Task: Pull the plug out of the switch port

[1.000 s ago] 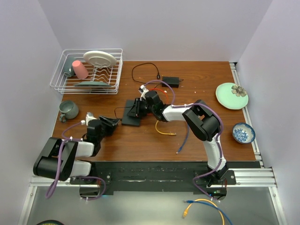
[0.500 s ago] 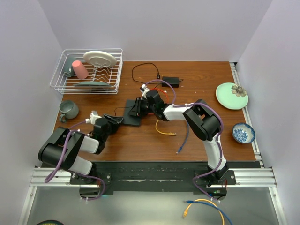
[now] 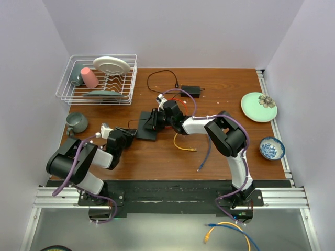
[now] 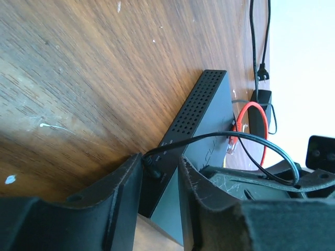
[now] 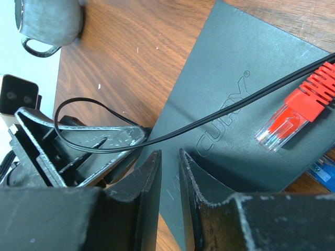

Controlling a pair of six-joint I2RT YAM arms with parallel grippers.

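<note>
The flat black switch point(image 3: 147, 127) lies mid-table. A black plug point(image 4: 153, 168) with a thin black cord point(image 4: 235, 138) sits in the port on its narrow left side point(image 4: 170, 151). My left gripper point(image 4: 159, 162) is open, with a finger on each side of the plug, and the left finger touches the cord. In the top view the left gripper point(image 3: 132, 135) is at the switch's left corner. My right gripper point(image 5: 169, 157) is slightly open and empty, with its tips down on the switch's top point(image 5: 235, 83). It shows in the top view point(image 3: 152, 120) too.
A loose red network connector point(image 5: 298, 112) lies on the switch. A small black adapter point(image 3: 191, 91) with cord is behind. A dish rack point(image 3: 97, 78) and mug point(image 3: 77, 123) are on the left. A yellow cable point(image 3: 184, 146), blue cable point(image 3: 204, 157), green plate point(image 3: 259, 106) and blue bowl point(image 3: 272, 148) are on the right.
My left gripper has moved right and away from the near edge, up to the switch's corner, and now straddles the plug. The right arm and the switch have not moved.
</note>
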